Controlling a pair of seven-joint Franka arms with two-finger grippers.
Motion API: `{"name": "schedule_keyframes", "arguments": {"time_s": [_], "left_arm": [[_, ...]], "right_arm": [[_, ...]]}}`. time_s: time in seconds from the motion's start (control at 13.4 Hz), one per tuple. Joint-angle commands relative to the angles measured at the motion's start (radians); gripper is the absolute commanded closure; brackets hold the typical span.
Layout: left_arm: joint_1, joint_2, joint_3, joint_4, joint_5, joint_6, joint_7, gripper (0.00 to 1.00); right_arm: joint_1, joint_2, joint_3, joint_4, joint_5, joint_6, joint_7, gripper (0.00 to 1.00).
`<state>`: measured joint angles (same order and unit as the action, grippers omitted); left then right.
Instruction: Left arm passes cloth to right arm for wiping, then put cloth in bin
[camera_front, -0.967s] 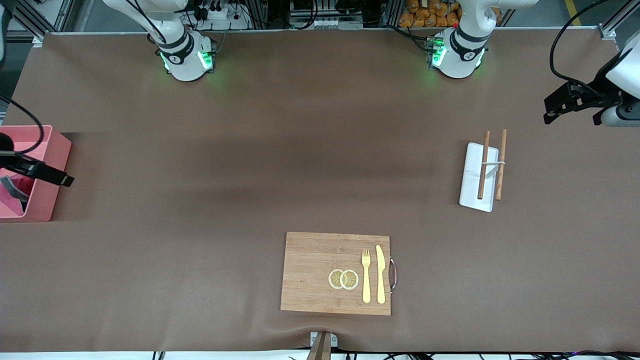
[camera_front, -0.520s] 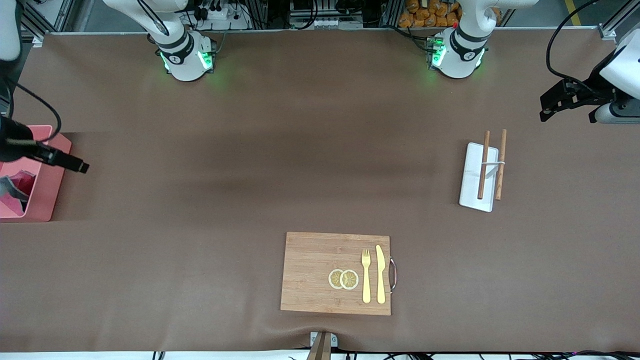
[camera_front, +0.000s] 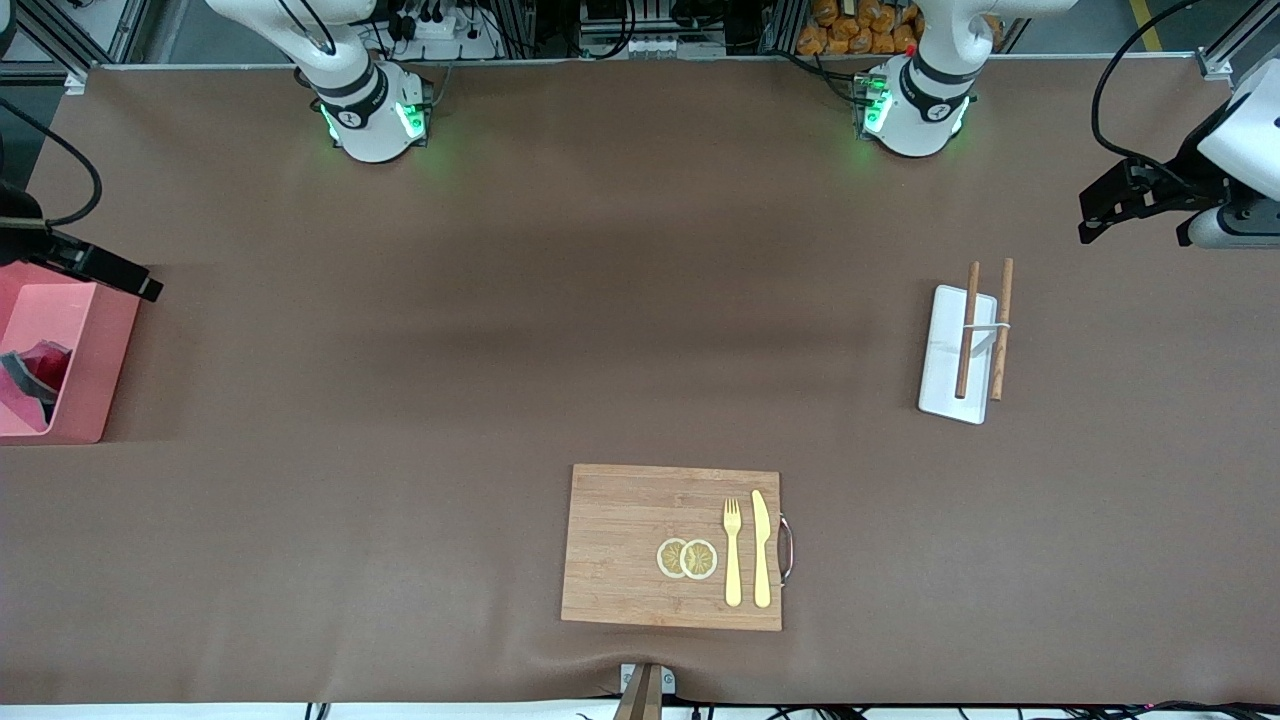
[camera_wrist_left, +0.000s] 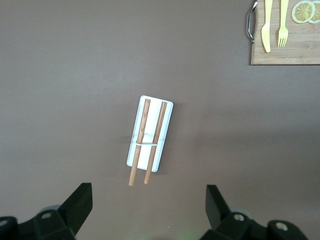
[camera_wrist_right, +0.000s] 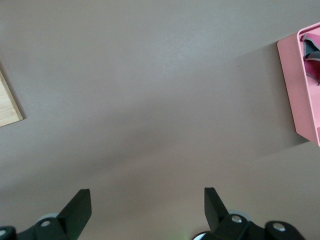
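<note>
The cloth (camera_front: 35, 365), crimson-pink and dark grey, lies crumpled inside the pink bin (camera_front: 90, 370) at the right arm's end of the table. The right wrist view shows the cloth (camera_wrist_right: 312, 55) in the bin (camera_wrist_right: 295, 95) too. My right gripper (camera_front: 130, 282) hangs open over bare table just off the bin's rim, and nothing is between its fingers (camera_wrist_right: 80, 205). My left gripper (camera_front: 1140, 225) waits open and empty in the air over the left arm's end of the table. Its fingertips (camera_wrist_left: 82, 195) frame bare tabletop.
A flat white tray (camera_front: 945, 350) with two brown sticks lies toward the left arm's end, also in the left wrist view (camera_wrist_left: 150, 125). A wooden cutting board (camera_front: 620, 540) near the front camera carries lemon slices (camera_front: 687, 558), a yellow fork (camera_front: 732, 550) and knife (camera_front: 762, 548).
My right gripper has moved off the bin toward the robots' bases, leaving the cloth lying in the bin. The left gripper has barely shifted.
</note>
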<state>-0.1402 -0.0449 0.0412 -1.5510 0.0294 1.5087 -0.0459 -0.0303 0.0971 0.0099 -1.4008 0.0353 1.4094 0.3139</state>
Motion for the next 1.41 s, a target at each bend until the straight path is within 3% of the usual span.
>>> {"name": "schedule_keyframes", "arguments": {"time_s": [0.0,0.45,0.67,0.82,1.34], "left_arm": [[0.001,-0.021,-0.004,-0.020,0.000,-0.001,-0.020,0.00],[0.001,-0.021,-0.004,-0.018,0.000,-0.001,-0.020,0.00],[0.001,-0.021,-0.004,-0.018,0.000,-0.001,-0.020,0.00],[-0.001,-0.018,-0.004,-0.018,0.000,-0.001,-0.020,0.00],[0.002,-0.018,-0.004,-0.018,0.000,-0.001,-0.020,0.00]], "right_arm": [[0.007,-0.045,-0.005,-0.036,0.011,0.005,0.025,0.00],[0.009,-0.059,-0.002,-0.058,0.011,0.026,0.011,0.00],[0.012,-0.060,0.001,-0.020,0.021,0.023,0.007,0.00],[0.007,-0.056,-0.007,-0.012,0.079,0.028,0.007,0.00],[0.006,-0.045,-0.008,-0.029,0.078,0.045,0.004,0.00]]}}
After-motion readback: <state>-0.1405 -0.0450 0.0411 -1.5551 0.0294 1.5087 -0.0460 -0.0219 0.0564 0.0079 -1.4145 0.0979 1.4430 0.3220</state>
